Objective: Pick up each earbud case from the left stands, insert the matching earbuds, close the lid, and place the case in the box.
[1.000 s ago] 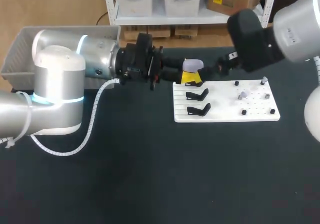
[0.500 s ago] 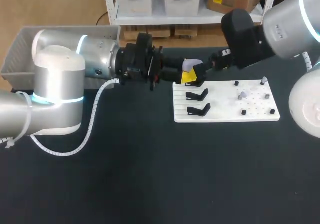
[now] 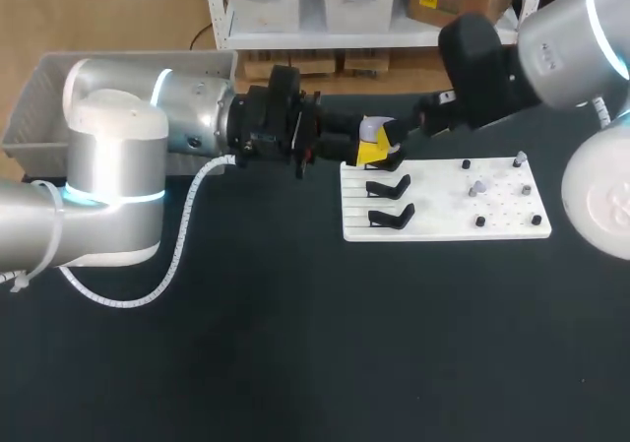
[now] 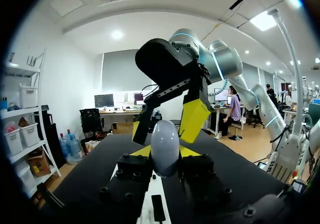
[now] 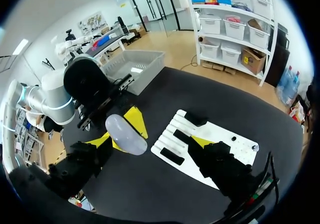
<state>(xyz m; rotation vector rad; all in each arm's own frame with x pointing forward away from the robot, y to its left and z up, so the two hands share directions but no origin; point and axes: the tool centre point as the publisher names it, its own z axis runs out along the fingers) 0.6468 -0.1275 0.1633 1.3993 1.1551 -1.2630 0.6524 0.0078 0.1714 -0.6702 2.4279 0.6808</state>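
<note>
A pale lavender earbud case hangs over the far left corner of the white board, with my left gripper shut on its lower part. My right gripper comes in from the right and stands wide open around the case, one yellow fingertip to either side without touching it. Two black stands on the board's left half are bare. A small grey earbud sits among the pegs on the board's right half.
A grey box stands at the table's far left, behind my left arm. Several dark pegs stick up from the board's right half.
My right arm has shifted slightly, keeping its open gripper next to the case. The left arm and the case have stayed still.
</note>
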